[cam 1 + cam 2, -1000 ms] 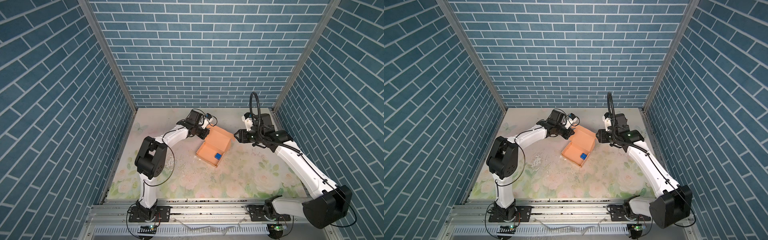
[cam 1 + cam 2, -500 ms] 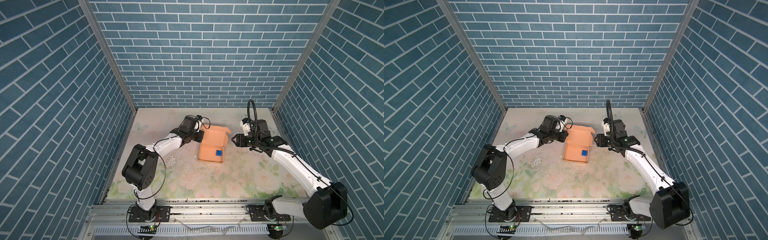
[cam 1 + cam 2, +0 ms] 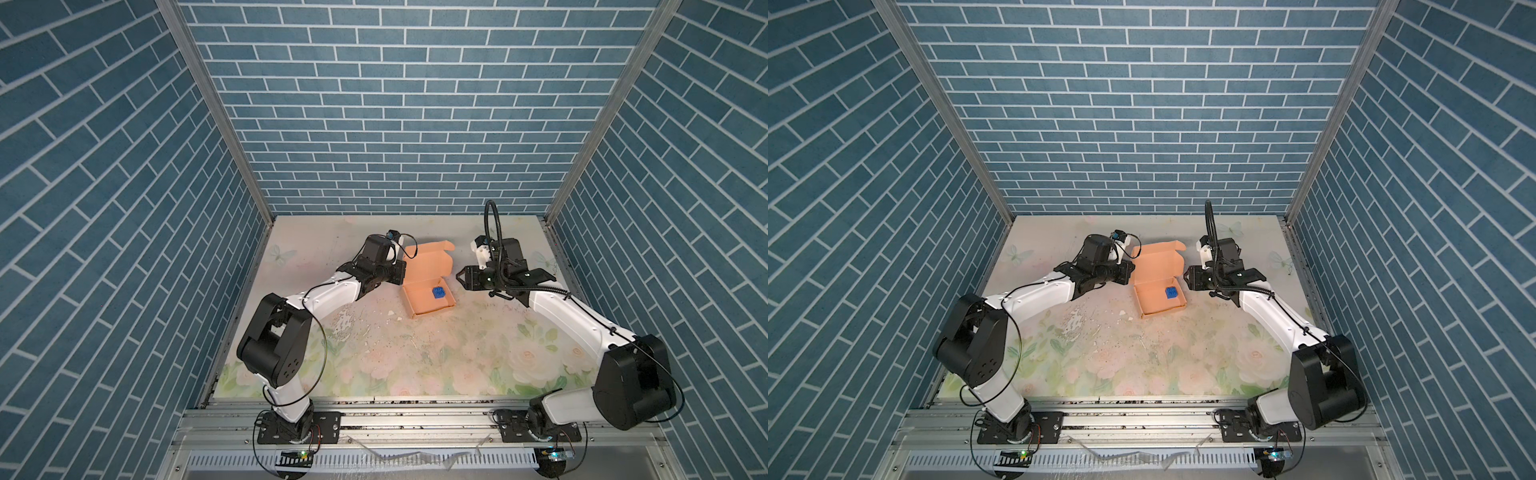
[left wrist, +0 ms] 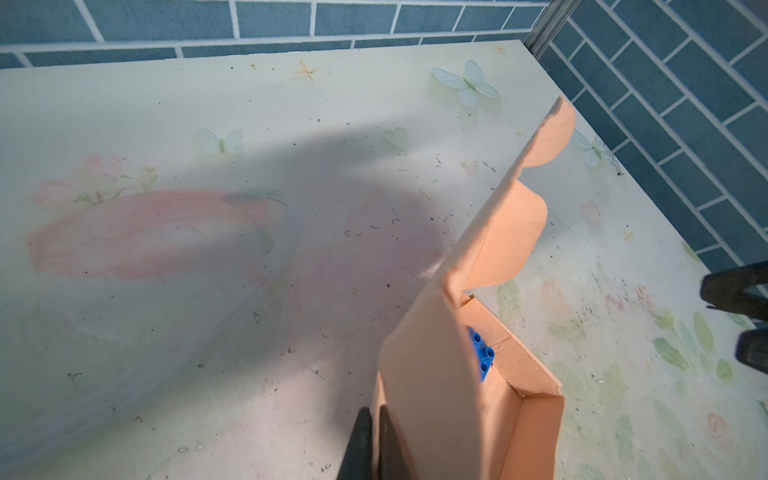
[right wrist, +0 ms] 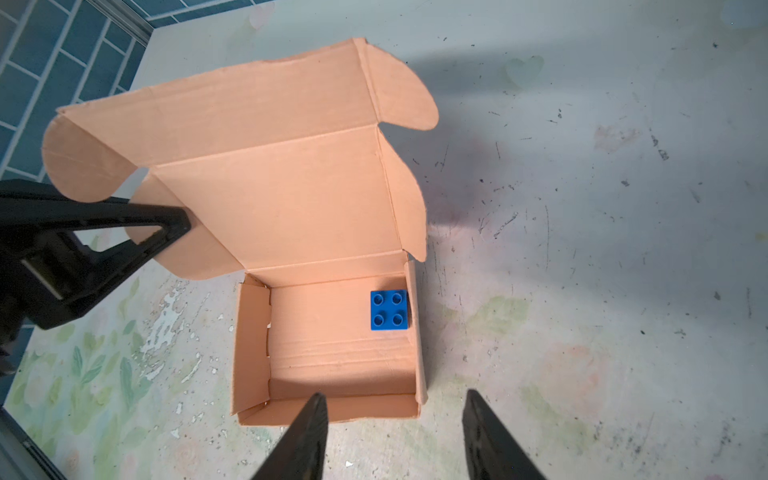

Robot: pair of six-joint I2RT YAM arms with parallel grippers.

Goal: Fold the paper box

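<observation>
Paper box (image 3: 428,297) open, blue brick (image 5: 388,310) inside — left claw (image 4: 374,440) pinching lid flap (image 5: 199,253) — right claw (image 5: 395,395) half-open

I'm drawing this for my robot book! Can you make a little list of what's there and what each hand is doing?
box: paper box, open, sitting on the flowery table
lid: lid standing up, not folded down yet
inside: one blue brick, against a side wall near the lid's hinge
left hand: left hand shut, pinching the lid's side edge
right hand: right hand open, empty, close beside the box
</observation>
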